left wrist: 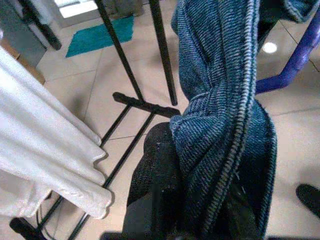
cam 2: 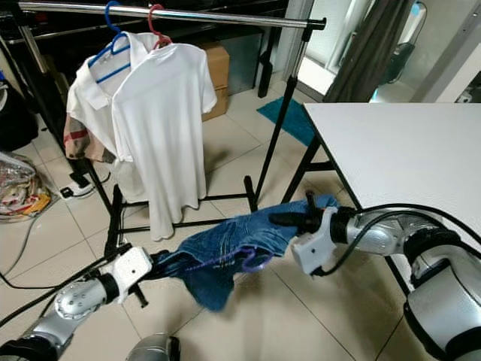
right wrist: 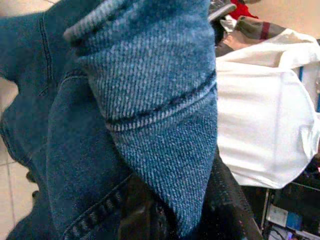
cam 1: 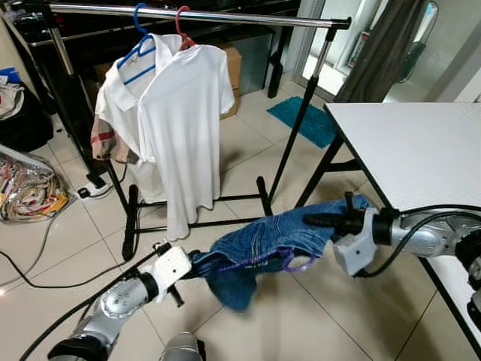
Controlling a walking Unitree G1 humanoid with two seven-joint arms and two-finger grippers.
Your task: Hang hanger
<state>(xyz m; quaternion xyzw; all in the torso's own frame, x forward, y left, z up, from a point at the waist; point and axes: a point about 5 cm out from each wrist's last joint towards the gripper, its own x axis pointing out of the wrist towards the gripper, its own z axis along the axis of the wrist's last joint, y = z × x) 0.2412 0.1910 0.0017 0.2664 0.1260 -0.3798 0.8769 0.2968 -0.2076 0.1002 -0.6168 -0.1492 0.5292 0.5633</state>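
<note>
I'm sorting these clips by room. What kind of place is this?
Probably a spare room or laundry corner in a home: a clothes rail with white shirts on hangers, a tiled floor, a white table, and bags and boxes behind.

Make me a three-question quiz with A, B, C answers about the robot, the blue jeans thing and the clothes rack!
1. Where is the denim garment?
A. on the white table
B. held up between both grippers
C. on the rail

2. How many white shirts hang on the rail?
A. one
B. two
C. four

3. What is the left gripper doing?
A. clamped on denim
B. open in the air
C. holding a shirt

Answers: 1 B, the cloth stretches from the left gripper to the right gripper above the floor. 2 B, one shirt is on a blue hanger, one on a red hanger. 3 A, the left wrist view shows denim pinched between its fingers.
</note>
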